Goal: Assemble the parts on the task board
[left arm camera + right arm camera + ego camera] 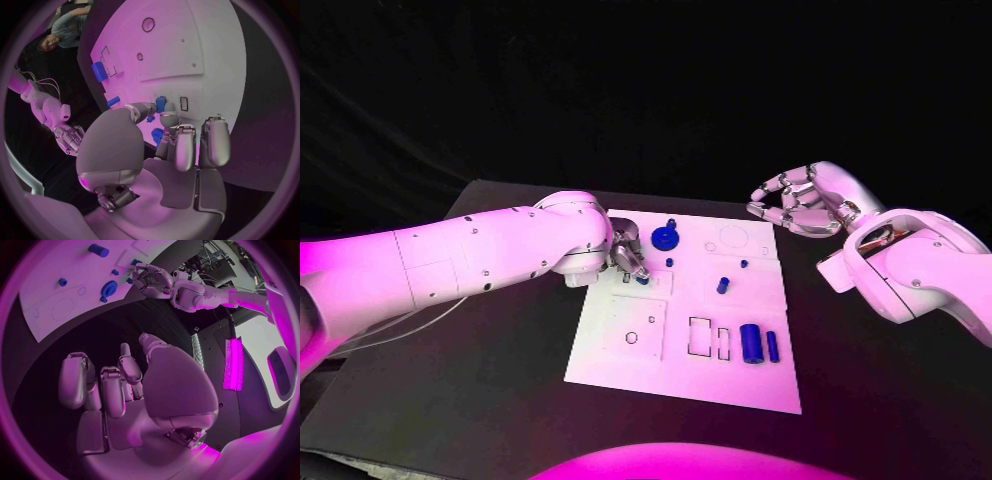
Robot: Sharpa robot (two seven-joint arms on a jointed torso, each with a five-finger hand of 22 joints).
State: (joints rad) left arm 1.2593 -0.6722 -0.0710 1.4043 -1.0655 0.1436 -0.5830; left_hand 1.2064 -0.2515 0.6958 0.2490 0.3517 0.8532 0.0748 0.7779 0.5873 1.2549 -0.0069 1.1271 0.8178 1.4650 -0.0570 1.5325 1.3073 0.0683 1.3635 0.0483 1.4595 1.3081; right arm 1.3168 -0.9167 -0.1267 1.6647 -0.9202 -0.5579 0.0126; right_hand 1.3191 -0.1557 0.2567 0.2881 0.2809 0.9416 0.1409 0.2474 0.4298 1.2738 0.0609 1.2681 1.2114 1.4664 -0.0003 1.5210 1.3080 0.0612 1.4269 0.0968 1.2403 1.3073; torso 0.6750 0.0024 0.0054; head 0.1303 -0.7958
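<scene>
The white task board (625,355) lies in the middle of the table. My left hand (626,260) reaches over its left part. Its thumb and a finger pinch a small blue part (643,280), which appears again at the fingertips (160,104) in the left wrist view. A blue gear (666,238) stands just beyond that hand. Small blue pegs (723,285) dot the board's middle. A thick blue cylinder (753,343) and a slim blue bar (772,346) lie at the near right. My right hand (798,205) hovers above the board's far right corner, fingers curled in, holding nothing.
Empty rectangular slots (700,336) and a round hole (632,338) mark the board's near half, and a ring outline (730,238) its far right. Black table (459,400) surrounds the board. My right forearm (920,270) hangs over the table's right side.
</scene>
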